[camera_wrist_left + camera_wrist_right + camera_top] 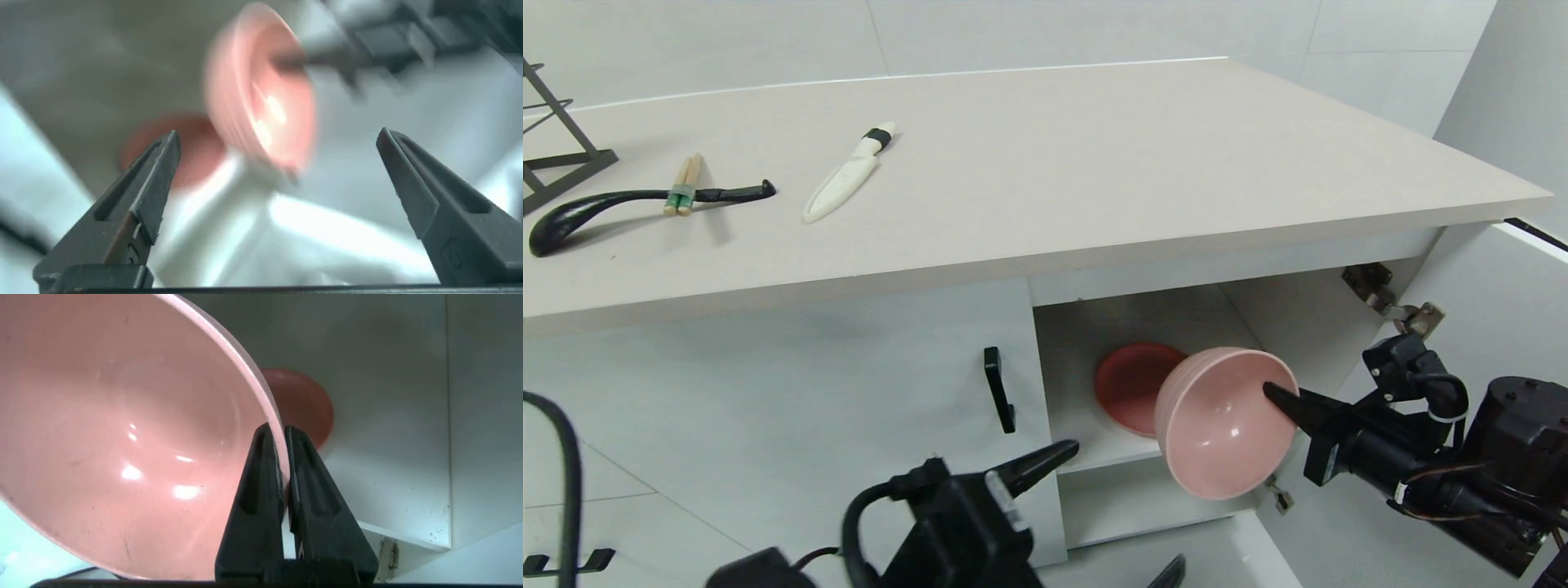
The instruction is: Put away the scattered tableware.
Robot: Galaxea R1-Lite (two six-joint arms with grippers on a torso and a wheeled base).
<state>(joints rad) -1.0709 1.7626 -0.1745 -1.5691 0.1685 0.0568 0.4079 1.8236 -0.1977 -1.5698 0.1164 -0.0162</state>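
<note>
My right gripper (1270, 390) is shut on the rim of a pink bowl (1223, 420), held tilted on its side at the mouth of the open cabinet; its jaws pinch the bowl's edge (275, 457). A red plate (1131, 386) lies on the cabinet shelf just behind the bowl (131, 416), and shows again as the red plate (306, 404). My left gripper (1123, 514) hangs open low in front of the cabinet, fingers (139, 204) wide apart, the pink bowl (261, 98) beyond them. On the counter lie a black ladle (629, 204), chopsticks (682, 185) and a cream knife (849, 171).
The cabinet's right door (1494, 302) stands open beside my right arm. The left door (849, 392) is closed, with a black handle (999, 389). A black rack (556, 139) stands at the counter's far left. A lower shelf (1152, 498) sits below the plate's shelf.
</note>
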